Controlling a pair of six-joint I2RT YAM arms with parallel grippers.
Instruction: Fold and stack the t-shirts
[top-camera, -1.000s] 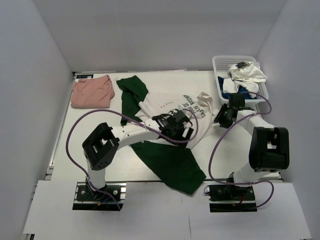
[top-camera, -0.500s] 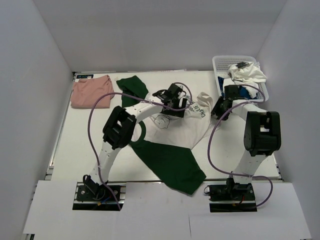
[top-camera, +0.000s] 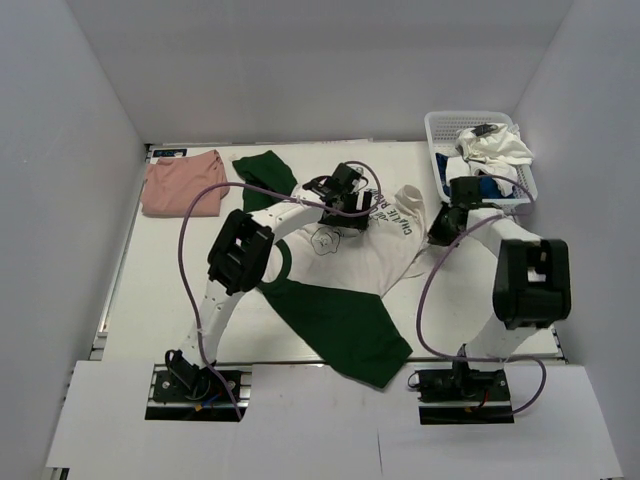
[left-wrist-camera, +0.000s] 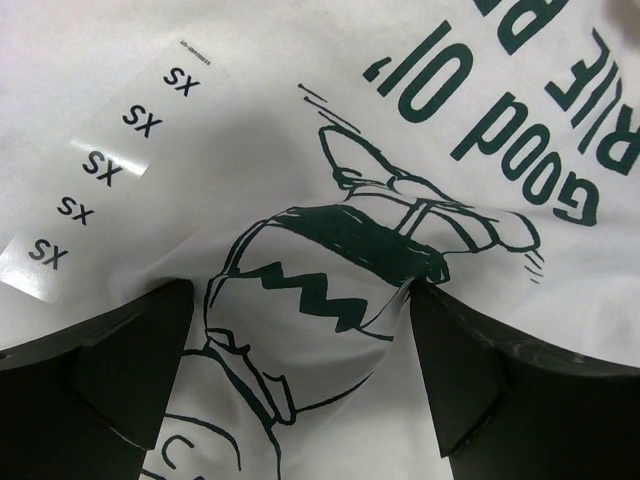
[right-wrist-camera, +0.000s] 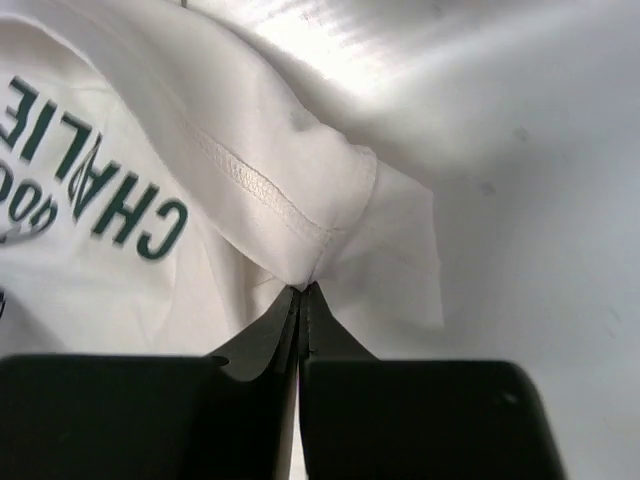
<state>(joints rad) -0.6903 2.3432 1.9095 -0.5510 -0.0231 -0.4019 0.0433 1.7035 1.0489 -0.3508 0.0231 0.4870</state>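
Observation:
The white t-shirt with dark green sleeves (top-camera: 360, 255) lies spread on the table's middle, its "Good Ol' Charlie" print (left-wrist-camera: 500, 120) facing up. My left gripper (top-camera: 345, 198) (left-wrist-camera: 300, 335) is open and pressed down on the printed chest, a ridge of cloth bulging between its fingers (left-wrist-camera: 120, 370). My right gripper (top-camera: 438, 230) (right-wrist-camera: 303, 292) is shut on a fold of the shirt's white hem (right-wrist-camera: 330, 215) at its right edge. A folded salmon-pink t-shirt (top-camera: 182, 185) rests at the back left. A white t-shirt (top-camera: 495, 148) and a blue one (top-camera: 468, 187) sit in the basket.
The white lattice basket (top-camera: 440, 125) stands at the back right, close behind my right gripper. One green sleeve (top-camera: 345, 330) reaches the table's near edge, the other (top-camera: 262, 172) lies at the back. A clear size sticker strip (left-wrist-camera: 100, 165) clings to the shirt.
My left arm swung from the shirt's middle to its far part and pressed down. My right gripper went from half open to shut on the hem.

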